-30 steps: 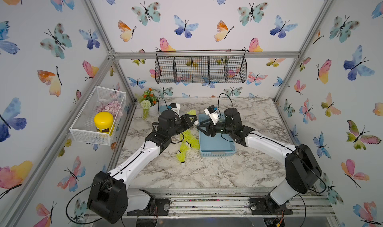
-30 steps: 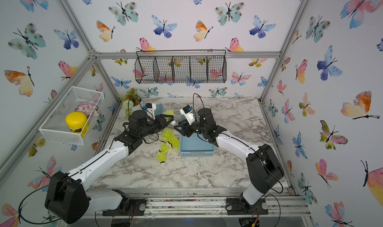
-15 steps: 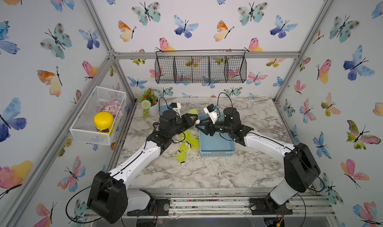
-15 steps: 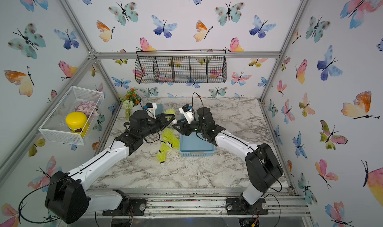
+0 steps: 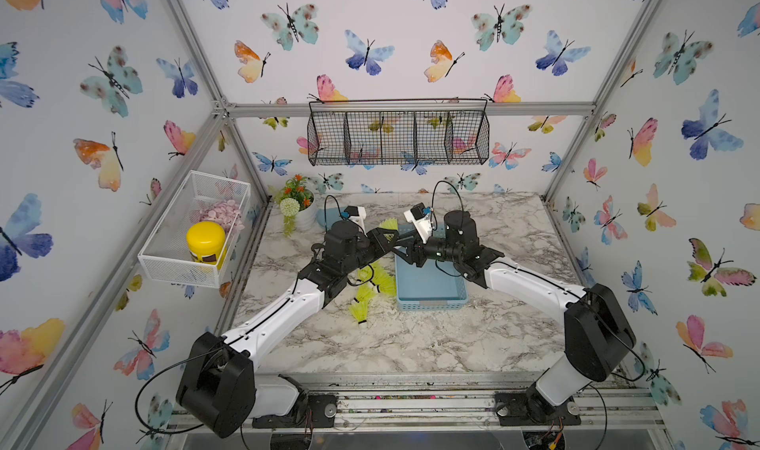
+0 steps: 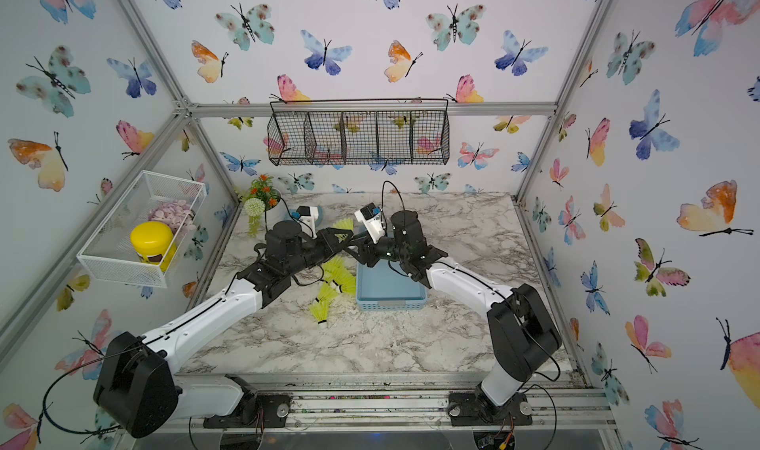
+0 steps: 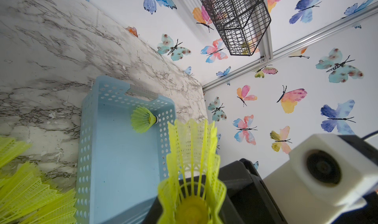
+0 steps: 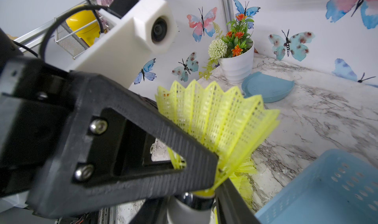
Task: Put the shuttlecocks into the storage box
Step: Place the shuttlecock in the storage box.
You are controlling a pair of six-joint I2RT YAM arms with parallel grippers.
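While leaving the loose shuttlecocks (image 5: 372, 283) lying on the marbled worktop (image 5: 411, 345), clamping the left fingers (image 8: 163, 126) on the held shuttlecock (image 8: 216, 120) at the base of its springy yellow-green mesh skirt. Bracketing its hard white cork with the right fingers (image 8: 231, 204), narrowly parted, not showing whether touching yet; probably best waiting for a firm pinch there, not on the flimsy skirt, before loosening the left. Holding it all aloft by the far end of the perforated blue storage box (image 5: 432, 305).
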